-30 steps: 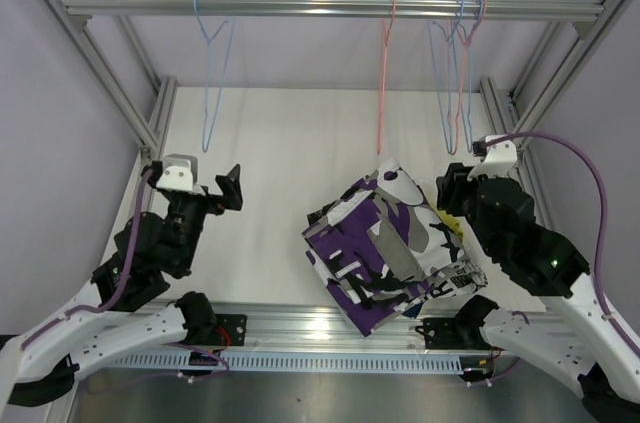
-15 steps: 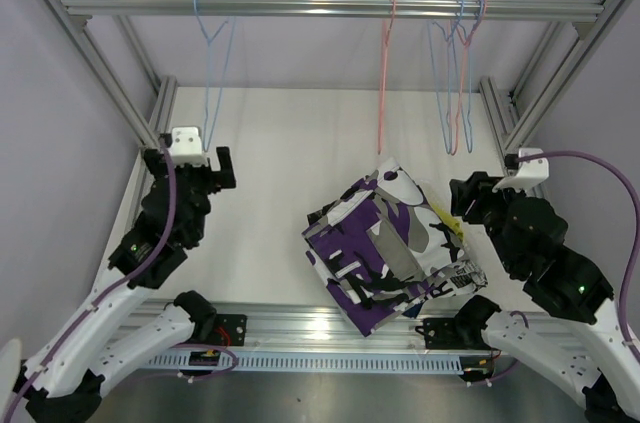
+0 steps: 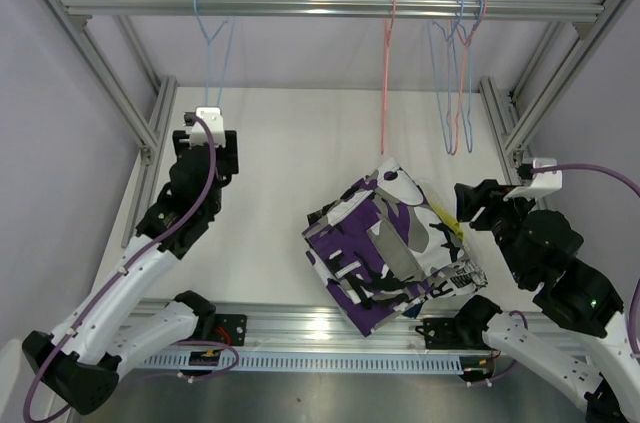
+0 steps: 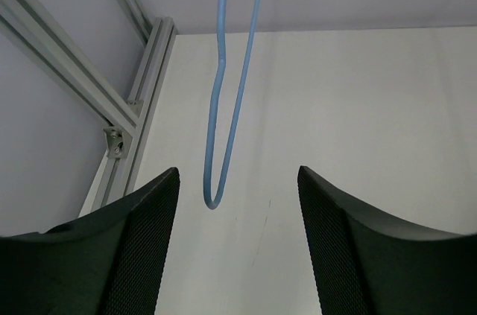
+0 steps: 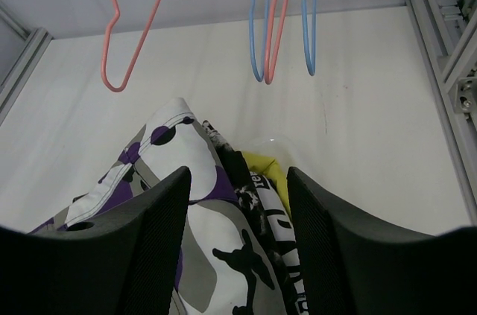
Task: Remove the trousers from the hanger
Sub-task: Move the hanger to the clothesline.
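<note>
A: White counter inside a metal frame, with a rail across the top and wire hangers on it. Left hand?

B: Left hand spread wide, gripping nothing. Raised at the far left of the counter, pointed at the blue hanger.

A: Touching it?

B: Apparently not. From the wrist, lower loop of the wire seen hanging in the gap between the two dark fingers, clear of both. From above, wire and hand overlapping, so cannot tell there.

A: Right hand?

B: Right hand partly open, also holding nothing. Poised just right of the trousers, apart from them.

A: And where exactly?

B: Heaped on the counter, centre-right near the front edge, off the hangers and below the pink hanger.

A: Look of them?

B: Folded, rumpled stack, tilted corner-on. Purple-white-black pair on top, covering most of it. Yellow pair peeking out at the right edge, black-and-white print beside it. Other layers hidden underneath.

A: Anything only in one view?

B: Right wrist alone close on the yellow edge, with blue and pink hangers bunched above. Overhead alone taking in both arms, whole pile and rail.
</note>
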